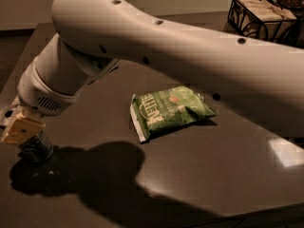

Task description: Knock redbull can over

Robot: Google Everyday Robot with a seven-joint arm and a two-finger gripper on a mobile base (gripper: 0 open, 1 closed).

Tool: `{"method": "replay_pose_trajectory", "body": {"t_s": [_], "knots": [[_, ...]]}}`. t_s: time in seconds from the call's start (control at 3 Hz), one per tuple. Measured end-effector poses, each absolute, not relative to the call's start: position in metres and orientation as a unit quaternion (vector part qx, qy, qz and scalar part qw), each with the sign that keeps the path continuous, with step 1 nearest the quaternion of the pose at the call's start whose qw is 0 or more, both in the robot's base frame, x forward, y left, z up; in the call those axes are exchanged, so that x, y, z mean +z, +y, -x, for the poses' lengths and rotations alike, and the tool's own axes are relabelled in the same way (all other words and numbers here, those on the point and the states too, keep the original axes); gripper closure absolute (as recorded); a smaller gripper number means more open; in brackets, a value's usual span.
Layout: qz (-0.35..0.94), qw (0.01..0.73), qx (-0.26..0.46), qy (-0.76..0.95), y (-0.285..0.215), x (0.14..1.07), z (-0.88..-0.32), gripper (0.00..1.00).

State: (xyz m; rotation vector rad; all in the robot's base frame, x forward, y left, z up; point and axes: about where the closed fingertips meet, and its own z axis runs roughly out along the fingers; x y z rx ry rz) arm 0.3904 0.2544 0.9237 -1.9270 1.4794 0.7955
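Observation:
The redbull can (6, 113) stands at the table's far left edge, with only a sliver of its silver top showing. A dark cylindrical lower part (36, 149) shows just below my gripper and seems to be the can's body. My gripper (20, 127), with its cream-coloured tip, is right over and against the can and hides most of it. I cannot tell whether the can is upright or tilted. My big white arm spans the view from the upper right down to the gripper.
A green crinkly snack bag (168, 110) lies flat in the middle of the dark table (213, 175). A black wire basket (259, 15) with boxes stands at the back right. The arm's shadow falls across the table's front left.

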Motion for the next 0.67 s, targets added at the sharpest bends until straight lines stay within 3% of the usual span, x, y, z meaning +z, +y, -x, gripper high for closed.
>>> {"method": "replay_pose_trajectory", "body": {"t_s": [0.33, 0.67], "knots": [[0.722, 0.265, 0.296, 0.566, 0.242, 0.939, -0.398, 0.94], [0.756, 0.216, 0.219, 0.578, 0.210, 0.952, -0.414, 1.00]]}}
